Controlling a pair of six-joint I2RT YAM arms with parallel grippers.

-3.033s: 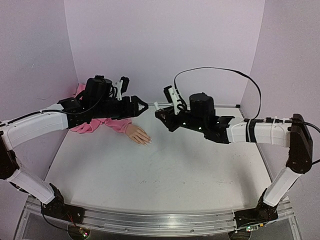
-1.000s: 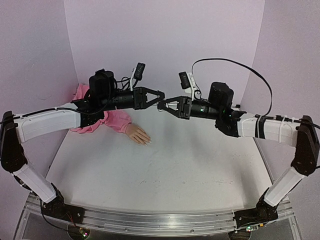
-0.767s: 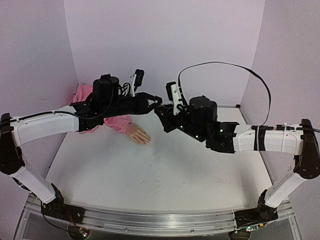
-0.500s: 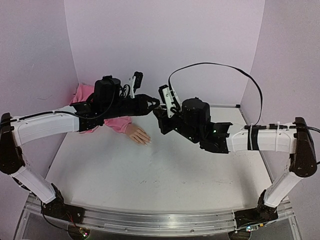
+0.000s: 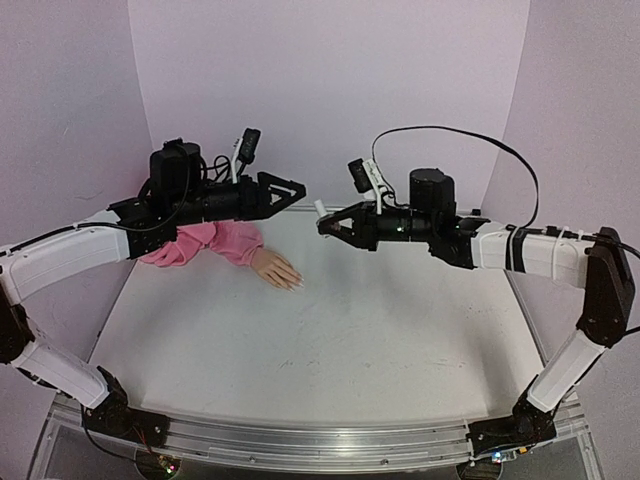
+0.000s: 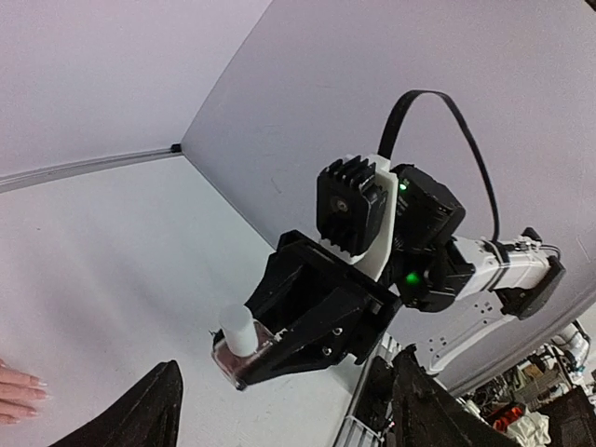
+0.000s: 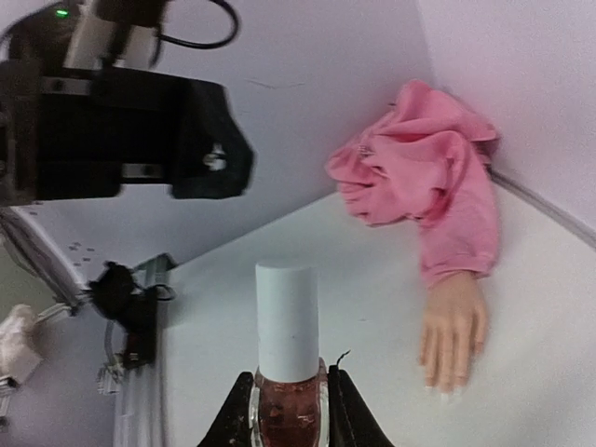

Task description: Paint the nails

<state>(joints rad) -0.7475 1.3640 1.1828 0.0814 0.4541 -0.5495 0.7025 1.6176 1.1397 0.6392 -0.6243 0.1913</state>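
a bunched pink fabric sleeve (image 5: 205,243) lies at the left rear of the white counter (image 5: 330,340). out of its cuff comes a small flesh-coloured mannequin hand (image 5: 274,268), lying on the counter left of centre, its tiny pale nails (image 5: 297,286) pointing toward the lower right. above it, in the air, the left end effector (image 5: 292,188) hangs released, fingers spread wide. just to its right and not touching it, the right end effector (image 5: 324,225) is clenched on a small pinkish glass bottle with a white cap (image 7: 286,345), the cap sticking out past the fingertips.
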